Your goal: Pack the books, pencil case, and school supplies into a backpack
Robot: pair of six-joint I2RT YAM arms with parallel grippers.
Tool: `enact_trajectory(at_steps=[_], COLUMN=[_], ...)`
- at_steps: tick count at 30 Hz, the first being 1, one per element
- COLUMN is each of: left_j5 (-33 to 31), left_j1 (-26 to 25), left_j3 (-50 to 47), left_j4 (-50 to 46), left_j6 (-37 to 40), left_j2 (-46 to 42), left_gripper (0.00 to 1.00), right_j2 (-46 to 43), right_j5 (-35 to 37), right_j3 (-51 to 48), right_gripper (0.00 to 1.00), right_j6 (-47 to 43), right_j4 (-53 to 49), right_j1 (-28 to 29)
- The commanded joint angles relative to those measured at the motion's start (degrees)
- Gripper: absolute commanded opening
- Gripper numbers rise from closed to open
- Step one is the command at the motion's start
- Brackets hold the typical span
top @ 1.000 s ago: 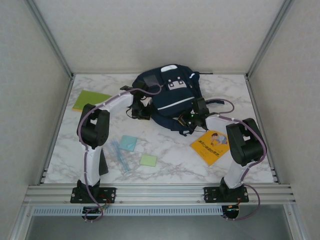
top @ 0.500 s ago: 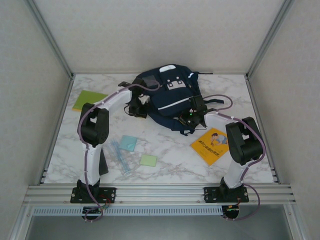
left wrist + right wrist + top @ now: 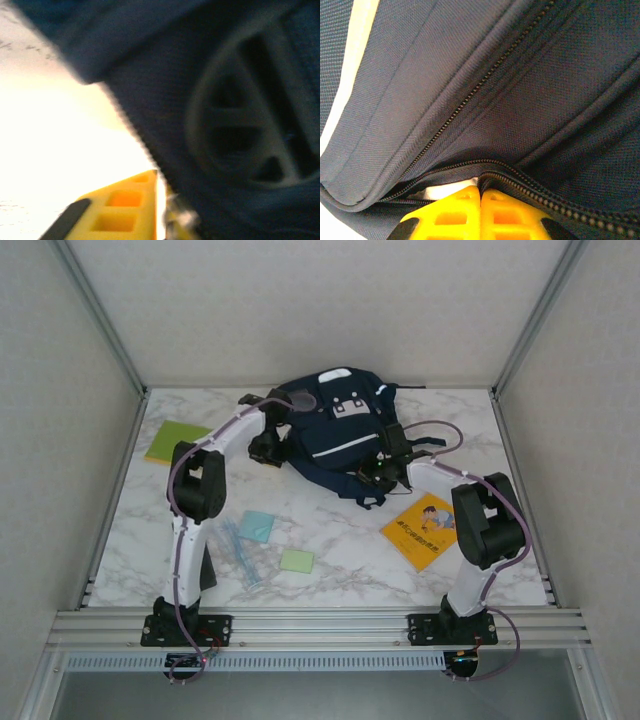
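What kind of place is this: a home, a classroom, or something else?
Probably a laboratory test booth: plain white walls in aluminium framing enclose a marble-patterned table, and the left arm and right arm are bolted to a rail at its near edge.

The backpack lies far centre on the table, one book left, another book nearer right.

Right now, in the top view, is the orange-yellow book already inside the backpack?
No, the orange-yellow book lies flat on the table by the right arm, outside the backpack.
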Motion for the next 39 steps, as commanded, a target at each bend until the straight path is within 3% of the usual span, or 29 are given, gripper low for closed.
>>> enact_trajectory(at_steps=[1,5,10,15,22,27,32,39], left_j5=[-8.2,-3.3,-0.8,-0.6,3.8,8.3,10.2,13.9], left_j1=[6.7,6.7,5.6,1.0,-10.6,-19.9,-28.6,-33.2], left_j3=[0.4,-2.6,-8.8,-17.7,-27.5,-29.7,-23.8,-16.7], left_j4=[2.4,4.5,8.0,13.6,24.0,34.1,35.4,34.0], left_j6=[-2.8,-5.4,-10.0,-13.7,-21.2,-27.0,-27.0,-26.6], left_j2=[-3.3,-6.9,-14.1,-24.0,-30.2,-28.3,-21.0,-11.7], left_gripper=[0.22,0.34,0.60,0.64,0.67,0.69,0.68,0.63], right_j2=[1.5,-2.3,-9.1,-16.5,-25.9,-32.6,-36.5,-38.3], right_j5=[9.2,3.3,3.3,9.7,19.2,21.9,20.8,12.2], right_j3=[1.7,3.7,4.7,3.3,-4.3,-13.2,-20.6,-31.2], right_gripper=[0.00,0.04,0.43,0.67,0.98,0.99,0.99,0.95], right_j6=[-2.7,-2.5,-4.3,-7.7,-8.5,-6.3,-4.0,0.1], right_j4=[-5.2,-5.4,-10.7,-18.7,-28.4,-31.9,-33.5,-22.9], right_j1=[-2.3,-1.7,-1.7,-2.7,-8.0,-12.4,-16.7,-21.8])
